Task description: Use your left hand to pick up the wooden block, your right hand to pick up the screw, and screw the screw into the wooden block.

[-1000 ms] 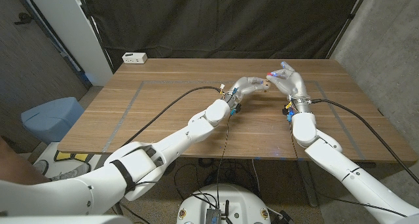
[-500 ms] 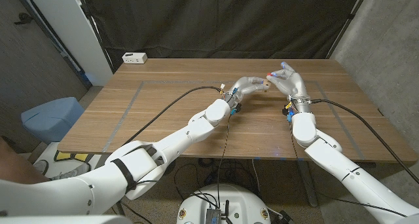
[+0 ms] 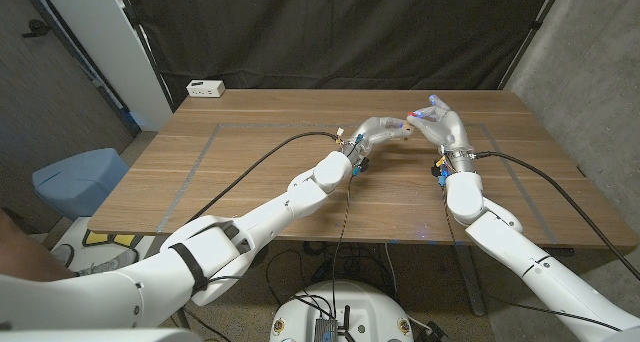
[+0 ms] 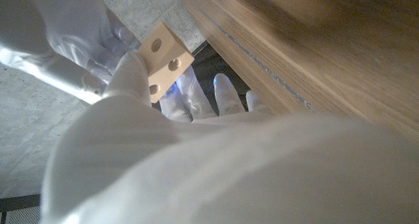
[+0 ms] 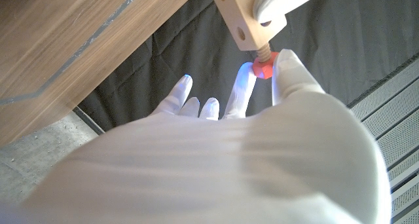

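My left hand [image 3: 375, 134] holds a pale wooden block [image 3: 402, 130] with round holes [image 4: 165, 57] up above the table's far middle. Close on its right, my right hand [image 3: 440, 123] pinches a screw with a red head [image 5: 264, 68] between thumb and a finger. The screw's threaded shaft enters a hole in the block's end [image 5: 243, 18]. In the head view the red head [image 3: 412, 115] shows as a small dot between the two hands. The left hand [image 4: 150, 152] and the right hand [image 5: 216, 158] each loom large in their own wrist views.
The wooden table [image 3: 260, 172] carries grey tape lines [image 3: 200, 154]. A white power strip [image 3: 206, 87] lies at its far left corner. A blue bin [image 3: 78, 178] stands on the floor to the left. Black curtain hangs behind.
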`<action>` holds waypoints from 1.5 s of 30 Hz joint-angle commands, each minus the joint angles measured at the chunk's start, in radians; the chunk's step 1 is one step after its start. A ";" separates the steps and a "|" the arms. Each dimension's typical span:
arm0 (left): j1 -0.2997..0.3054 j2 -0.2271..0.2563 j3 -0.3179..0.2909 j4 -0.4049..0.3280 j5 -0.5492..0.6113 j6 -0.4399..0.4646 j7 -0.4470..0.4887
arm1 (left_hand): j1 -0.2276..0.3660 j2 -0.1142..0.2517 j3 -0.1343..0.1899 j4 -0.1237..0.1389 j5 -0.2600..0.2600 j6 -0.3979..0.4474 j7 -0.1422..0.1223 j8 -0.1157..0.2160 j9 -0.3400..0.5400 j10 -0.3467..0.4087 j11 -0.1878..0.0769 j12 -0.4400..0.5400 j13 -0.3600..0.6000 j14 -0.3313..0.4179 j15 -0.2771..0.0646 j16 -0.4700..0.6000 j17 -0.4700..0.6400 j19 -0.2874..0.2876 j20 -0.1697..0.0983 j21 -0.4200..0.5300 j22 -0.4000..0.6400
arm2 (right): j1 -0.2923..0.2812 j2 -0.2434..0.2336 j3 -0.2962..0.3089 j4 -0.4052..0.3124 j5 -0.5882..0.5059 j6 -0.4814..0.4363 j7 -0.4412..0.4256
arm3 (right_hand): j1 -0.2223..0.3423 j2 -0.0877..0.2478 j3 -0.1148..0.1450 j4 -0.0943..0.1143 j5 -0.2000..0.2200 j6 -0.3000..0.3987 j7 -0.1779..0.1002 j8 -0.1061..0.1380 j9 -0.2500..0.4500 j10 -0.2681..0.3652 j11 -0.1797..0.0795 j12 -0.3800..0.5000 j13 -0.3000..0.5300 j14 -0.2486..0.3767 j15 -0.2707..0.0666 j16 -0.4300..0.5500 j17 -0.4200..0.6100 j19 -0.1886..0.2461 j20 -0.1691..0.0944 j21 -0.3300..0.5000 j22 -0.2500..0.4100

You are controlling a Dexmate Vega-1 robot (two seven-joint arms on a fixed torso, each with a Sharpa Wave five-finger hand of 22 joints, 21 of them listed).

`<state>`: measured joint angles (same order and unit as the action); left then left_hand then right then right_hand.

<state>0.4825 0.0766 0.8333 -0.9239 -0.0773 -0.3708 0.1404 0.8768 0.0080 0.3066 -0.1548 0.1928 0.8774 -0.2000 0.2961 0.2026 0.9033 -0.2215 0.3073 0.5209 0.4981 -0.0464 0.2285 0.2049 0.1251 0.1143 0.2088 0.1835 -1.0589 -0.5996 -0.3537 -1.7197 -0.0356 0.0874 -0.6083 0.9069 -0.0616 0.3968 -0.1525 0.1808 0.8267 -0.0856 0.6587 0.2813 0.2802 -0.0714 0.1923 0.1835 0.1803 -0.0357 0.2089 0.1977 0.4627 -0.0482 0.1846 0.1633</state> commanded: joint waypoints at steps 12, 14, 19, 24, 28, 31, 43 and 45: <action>0.011 0.008 0.001 -0.028 0.007 0.016 0.009 | 0.028 0.039 -0.001 0.006 0.004 0.059 0.022 0.006 0.002 0.011 0.002 0.003 0.006 0.011 -0.100 0.001 0.000 0.007 0.002 0.002 0.004 | -0.011 -0.004 0.000 -0.001 -0.008 0.009 -0.005 | 0.002 0.009 -0.006 -0.002 0.002 0.005 -0.002 0.005 0.002 0.000 -0.003 -0.001 0.005 0.005 -0.044 -0.003 0.002 -0.008 -0.045 0.000 0.002; 0.012 0.010 0.000 -0.031 0.007 0.018 0.009 | 0.028 0.039 -0.001 0.006 0.004 0.058 0.021 0.005 0.002 0.011 0.002 0.003 0.006 0.012 -0.100 0.002 0.000 0.007 0.002 0.002 0.004 | -0.011 -0.003 0.000 -0.002 -0.008 0.005 -0.006 | 0.002 0.009 -0.006 -0.002 0.002 0.004 -0.002 0.006 0.002 0.000 -0.003 -0.001 0.005 0.005 -0.045 -0.003 0.002 -0.008 -0.044 0.000 0.002; 0.014 0.011 0.000 -0.036 0.007 0.021 0.010 | 0.029 0.040 -0.001 0.006 0.004 0.060 0.021 0.006 0.002 0.011 0.002 0.003 0.006 0.012 -0.100 0.002 0.000 0.007 0.003 0.002 0.004 | -0.007 -0.005 -0.002 0.002 -0.010 0.008 -0.001 | 0.001 0.010 -0.008 -0.002 0.002 0.003 -0.003 0.006 0.002 -0.001 -0.001 -0.001 0.005 0.005 -0.044 -0.003 0.002 -0.008 -0.045 0.000 0.002; 0.014 0.012 0.000 -0.037 0.008 0.023 0.010 | 0.029 0.041 -0.001 0.006 0.004 0.059 0.022 0.005 0.002 0.010 0.002 0.002 0.007 0.013 -0.099 0.002 0.000 0.007 0.003 0.002 0.004 | -0.005 -0.005 -0.004 0.000 -0.011 0.003 0.001 | 0.001 0.009 -0.009 -0.002 0.002 0.002 -0.002 0.006 0.002 -0.002 -0.002 -0.001 0.005 0.004 -0.043 -0.003 0.002 -0.009 -0.044 0.000 0.002; 0.014 0.012 0.000 -0.037 0.008 0.023 0.010 | 0.029 0.041 -0.001 0.006 0.004 0.058 0.023 0.005 0.002 0.010 0.002 0.001 0.007 0.013 -0.099 0.002 0.000 0.007 0.003 0.002 0.004 | -0.005 -0.008 -0.004 -0.001 -0.011 0.001 0.004 | -0.001 0.009 -0.011 -0.001 0.002 -0.002 -0.002 0.005 0.000 -0.006 0.002 -0.002 0.005 0.003 -0.043 -0.003 0.002 -0.009 -0.043 0.000 0.002; 0.014 0.012 0.000 -0.036 0.008 0.023 0.010 | 0.029 0.042 -0.001 0.006 0.004 0.058 0.024 0.004 0.002 0.010 0.002 0.001 0.007 0.013 -0.100 0.002 0.000 0.007 0.003 0.002 0.004 | -0.008 -0.006 -0.002 -0.006 -0.008 -0.005 0.002 | -0.001 0.009 -0.011 -0.001 0.002 -0.005 -0.003 0.004 -0.001 -0.006 0.004 -0.002 0.005 0.003 -0.043 -0.004 0.002 -0.010 -0.043 0.000 0.002; 0.010 0.009 0.000 -0.027 0.005 0.020 0.006 | 0.029 0.042 -0.001 0.006 0.004 0.056 0.026 0.003 0.002 0.010 0.002 0.000 0.008 0.015 -0.099 0.002 0.000 0.007 0.002 0.002 0.004 | -0.012 -0.008 -0.001 -0.009 -0.004 -0.011 0.002 | -0.006 0.006 -0.014 0.000 0.002 -0.015 -0.002 -0.002 -0.007 -0.013 0.007 -0.004 0.005 -0.001 -0.040 -0.005 0.003 -0.014 -0.041 -0.001 0.002; 0.010 0.009 0.000 -0.026 0.005 0.019 0.005 | 0.029 0.043 -0.002 0.007 0.004 0.056 0.026 0.003 0.002 0.010 0.002 0.000 0.008 0.015 -0.099 0.002 0.000 0.008 0.002 0.002 0.004 | -0.013 -0.007 0.000 -0.009 -0.003 -0.013 0.001 | -0.005 0.006 -0.014 0.000 0.002 -0.016 -0.003 -0.003 -0.008 -0.014 0.007 -0.004 0.005 -0.003 -0.040 -0.005 0.003 -0.014 -0.041 -0.001 0.002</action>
<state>0.4953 0.0869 0.8332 -0.9563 -0.0705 -0.3498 0.1493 0.8747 0.0101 0.3033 -0.1554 0.1930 0.8775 -0.2000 0.2933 0.2026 0.9033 -0.2215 0.3033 0.5264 0.5019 -0.0502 0.2285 0.2049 0.1251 0.1143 0.2088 0.1835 -1.0675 -0.6065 -0.3558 -1.7249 -0.0442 0.0831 -0.6068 0.9028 -0.0576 0.3892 -0.1529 0.1808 0.8176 -0.0877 0.6575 0.2729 0.2709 -0.0621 0.1885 0.1835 0.1803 -0.0357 0.2089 0.1976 0.4516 -0.0481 0.1846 0.1633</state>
